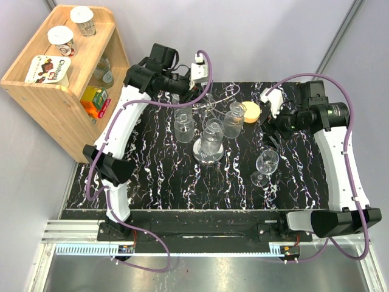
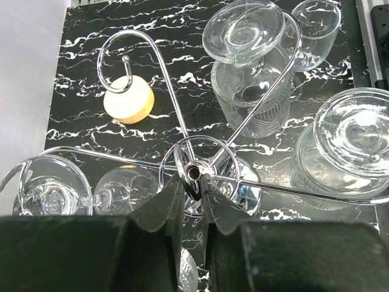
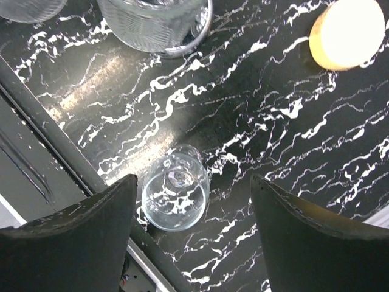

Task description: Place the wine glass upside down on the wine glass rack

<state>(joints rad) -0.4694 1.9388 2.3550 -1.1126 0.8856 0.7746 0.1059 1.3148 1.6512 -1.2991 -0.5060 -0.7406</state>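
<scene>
The wine glass [image 3: 176,196] stands upright on the table [image 3: 273,140], low and left of centre in the right wrist view, bowl pointing up between the wide, empty right fingers [image 3: 79,243], while the left fingers [image 2: 159,207] pinch the top of the wine glass rack [image 2: 194,172].

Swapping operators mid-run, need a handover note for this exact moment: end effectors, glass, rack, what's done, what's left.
Left end effector: shut on the top of the wine glass rack's central post.
Right end effector: open above the wine glass, nothing held.
Wine glass: upright on the table, to the rack's right, nearer the arm bases.
Rack: four hung glasses upside down; the curl by the wooden disc is free.
Done: rack gripped.
Left: grasp the glass, invert it, hang it on the free curl.
</scene>
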